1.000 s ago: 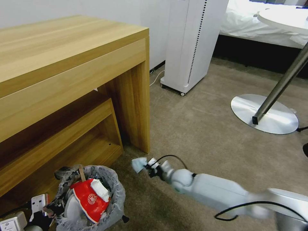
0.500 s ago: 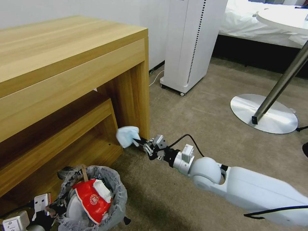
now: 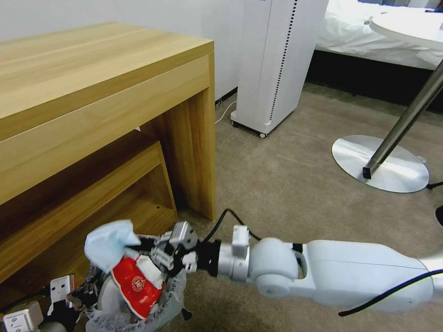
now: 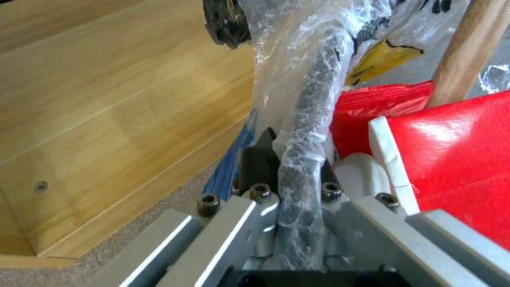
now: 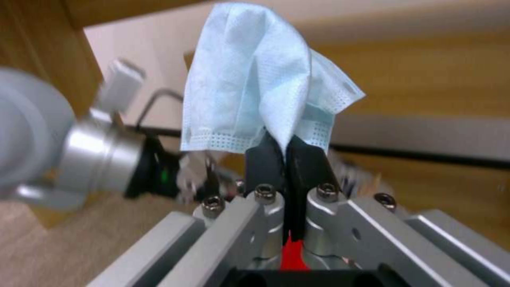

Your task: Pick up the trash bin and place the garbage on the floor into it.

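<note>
The trash bin (image 3: 171, 295), lined with a crinkly bag, is at the bottom left, full of garbage with a red wrapper (image 3: 131, 283) on top. My right gripper (image 3: 140, 249) is shut on the pale blue mask (image 3: 108, 242) and holds it just over the bin's opening. Close up, the mask (image 5: 260, 79) hangs pinched between the right gripper (image 5: 286, 149)'s black pads. My left gripper (image 4: 295, 159) is shut on the bin's bagged rim (image 4: 305, 119), beside the red wrapper (image 4: 452, 151) and a wooden stick (image 4: 467, 52).
A wooden desk (image 3: 92, 92) with a low shelf (image 3: 92, 203) rises right behind the bin. My left gripper and wrist show at the bottom left. A white tower unit (image 3: 277, 64) and a round metal table base (image 3: 380, 163) stand on the beige carpet (image 3: 286, 193).
My right arm has swung left with the mask, from near the desk leg to over the bin. The bin and left gripper have stayed put.
</note>
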You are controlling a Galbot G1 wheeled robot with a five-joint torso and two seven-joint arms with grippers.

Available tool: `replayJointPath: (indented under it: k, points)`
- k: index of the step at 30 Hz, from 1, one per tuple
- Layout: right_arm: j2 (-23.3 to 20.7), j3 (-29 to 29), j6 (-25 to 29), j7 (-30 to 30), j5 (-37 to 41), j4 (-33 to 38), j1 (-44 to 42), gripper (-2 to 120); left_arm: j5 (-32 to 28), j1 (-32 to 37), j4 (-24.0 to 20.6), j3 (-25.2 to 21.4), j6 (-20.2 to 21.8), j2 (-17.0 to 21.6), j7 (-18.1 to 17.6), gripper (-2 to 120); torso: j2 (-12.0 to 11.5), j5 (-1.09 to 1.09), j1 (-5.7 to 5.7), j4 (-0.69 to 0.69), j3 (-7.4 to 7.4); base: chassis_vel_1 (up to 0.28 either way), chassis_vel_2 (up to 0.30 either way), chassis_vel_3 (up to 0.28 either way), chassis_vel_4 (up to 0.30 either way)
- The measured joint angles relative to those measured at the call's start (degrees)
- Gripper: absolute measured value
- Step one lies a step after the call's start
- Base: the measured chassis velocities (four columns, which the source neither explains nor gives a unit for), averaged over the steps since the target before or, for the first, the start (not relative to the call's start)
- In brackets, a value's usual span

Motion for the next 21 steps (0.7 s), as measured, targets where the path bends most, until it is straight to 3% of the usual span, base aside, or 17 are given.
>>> replayJointPath:
  k: [5, 12, 21]
  points:
    - [0.92, -1.38, -0.07, 0.07, 0.25, -1.35, 0.24, 0, 0.0, 0.09, -0.25, -0.01, 0.01, -0.12, 0.0, 1, 0.0, 0.0, 0.0, 0.0, 0.0, 0.0, 0.0, 0.0, 0.0]
    - [7.63, -5.63, -0.81, 2.12, 1.06, -7.77, 0.17, 0, -0.26, 0.17, -0.75, -0.38, 0.01, -0.42, 0.0, 1, 0.0, 0.0, 0.0, 0.0, 0.0, 0.0, 0.0, 0.0, 0.0]
    - [10.22, -6.75, -1.9, 3.39, 1.27, -9.91, -0.54, 0, -0.92, -0.14, -0.46, -0.6, -0.06, -0.05, 0.0, 1, 0.0, 0.0, 0.0, 0.0, 0.0, 0.0, 0.0, 0.0, 0.0]
